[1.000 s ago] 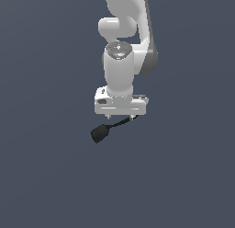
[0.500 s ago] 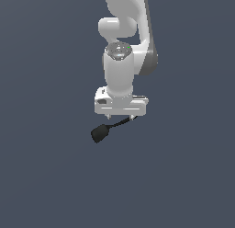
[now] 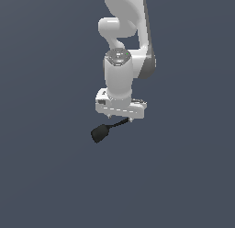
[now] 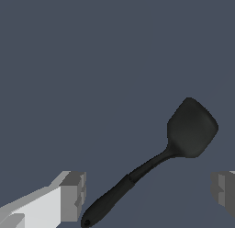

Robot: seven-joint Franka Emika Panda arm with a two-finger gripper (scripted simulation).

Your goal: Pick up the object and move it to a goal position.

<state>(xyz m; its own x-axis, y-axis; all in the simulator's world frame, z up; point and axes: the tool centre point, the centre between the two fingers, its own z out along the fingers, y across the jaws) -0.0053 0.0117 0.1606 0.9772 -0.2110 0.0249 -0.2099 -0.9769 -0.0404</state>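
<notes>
Surface: flat, uniform matte slate-grey tabletop [image 3: 46,176] fills both views; no edges, walls or other room detail visible.

White Franka arm [image 3: 120,80] hangs vertically, wrist pointing down at the tabletop. The gripper [image 4: 147,191] shows in the wrist view as two grey finger pads [image 4: 73,195] far apart, one each side of the frame: jaws spread wide, nothing pinched between them.

Matte black spatula with a flat, squarish blade and slim curved handle [image 4: 190,128]: in the wrist view it lies diagonally in the gap between the pads, handle end nearer the white-backed pad, not clearly touching either. In the exterior view the utensil [image 3: 100,132] sits just below the gripper body, blade toward the exterior view's left, handle running up under the gripper. Cannot tell whether it rests on the tabletop.
</notes>
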